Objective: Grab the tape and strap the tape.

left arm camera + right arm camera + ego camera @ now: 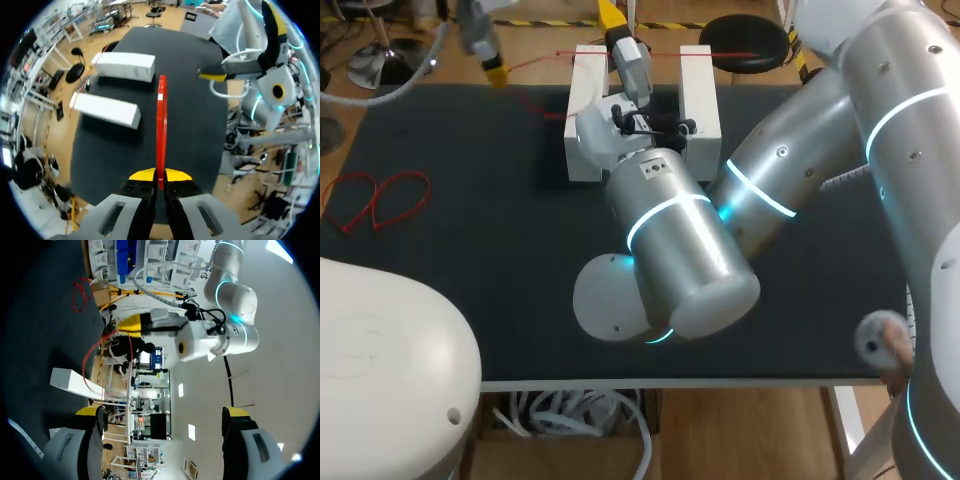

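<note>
As left fingers (pixel 142 175) pinch tape (pixel 161 125), right (pixel 235 412) spread

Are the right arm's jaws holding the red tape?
No, the right jaws stand wide apart and empty, while the red tape is pinched in the left jaws.

My right arm (pixel 680 240) spans the desk (pixel 470 260) to two white blocks (pixel 585 100) at its far edge; red tape (pixel 730 55) crosses them.

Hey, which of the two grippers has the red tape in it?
The left gripper: it is pinched shut on the red tape, while the right gripper stands wide open, holding nothing.
</note>
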Controlling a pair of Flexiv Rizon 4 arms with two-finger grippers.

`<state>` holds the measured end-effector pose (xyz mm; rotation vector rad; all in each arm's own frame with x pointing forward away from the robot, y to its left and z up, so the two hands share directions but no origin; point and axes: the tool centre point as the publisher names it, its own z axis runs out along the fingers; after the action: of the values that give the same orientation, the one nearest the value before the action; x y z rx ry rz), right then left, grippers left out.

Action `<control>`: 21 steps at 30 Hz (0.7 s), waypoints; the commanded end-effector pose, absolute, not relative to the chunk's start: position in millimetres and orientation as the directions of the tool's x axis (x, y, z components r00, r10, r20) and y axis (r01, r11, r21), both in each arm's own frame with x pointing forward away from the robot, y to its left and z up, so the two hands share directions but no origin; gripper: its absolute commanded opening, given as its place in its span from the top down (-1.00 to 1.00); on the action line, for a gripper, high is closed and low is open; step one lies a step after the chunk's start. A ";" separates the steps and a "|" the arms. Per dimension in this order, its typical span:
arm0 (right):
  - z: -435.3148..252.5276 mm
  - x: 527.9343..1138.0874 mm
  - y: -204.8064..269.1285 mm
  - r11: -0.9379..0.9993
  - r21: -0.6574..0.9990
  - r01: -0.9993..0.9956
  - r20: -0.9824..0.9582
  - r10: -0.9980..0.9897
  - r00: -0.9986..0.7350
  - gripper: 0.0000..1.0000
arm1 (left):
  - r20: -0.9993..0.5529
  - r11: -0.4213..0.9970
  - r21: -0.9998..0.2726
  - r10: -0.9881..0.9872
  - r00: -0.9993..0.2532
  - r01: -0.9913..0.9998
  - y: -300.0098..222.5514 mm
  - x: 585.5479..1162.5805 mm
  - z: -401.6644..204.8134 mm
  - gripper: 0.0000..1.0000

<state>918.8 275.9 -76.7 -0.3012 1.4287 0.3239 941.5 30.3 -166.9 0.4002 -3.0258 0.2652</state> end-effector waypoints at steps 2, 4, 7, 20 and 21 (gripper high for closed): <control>-72.6 919.0 274.8 0.918 -0.012 -0.397 -0.994 0.032 0.105 -1.00 | 0.165 0.880 -0.076 -0.453 -0.876 -0.470 76.8 919.4 -183.4 1.00; -72.6 919.0 274.8 0.918 -0.012 -0.397 -0.994 0.032 0.105 -1.00 | 0.173 0.847 -0.039 -0.516 -0.839 -0.529 96.0 910.8 -188.5 1.00; -72.6 919.0 274.8 0.918 -0.012 -0.397 -0.994 0.032 0.105 -1.00 | 0.194 0.795 0.003 -0.596 -0.779 -0.607 124.3 899.5 -197.5 1.00; -72.6 919.0 274.8 0.918 -0.012 -0.397 -0.994 0.032 0.105 -1.00 | 0.235 0.610 0.104 -0.783 -0.576 -0.786 202.6 871.1 -220.0 1.00; -72.6 919.0 274.8 0.918 -0.012 -0.397 -0.994 0.032 0.105 -1.00 | 0.235 0.601 0.108 -0.789 -0.567 -0.792 206.5 870.7 -221.0 1.00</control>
<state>918.7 275.9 -76.5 -0.3011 1.4291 0.3240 868.9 197.7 -218.6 1.2843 -2.5960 0.0008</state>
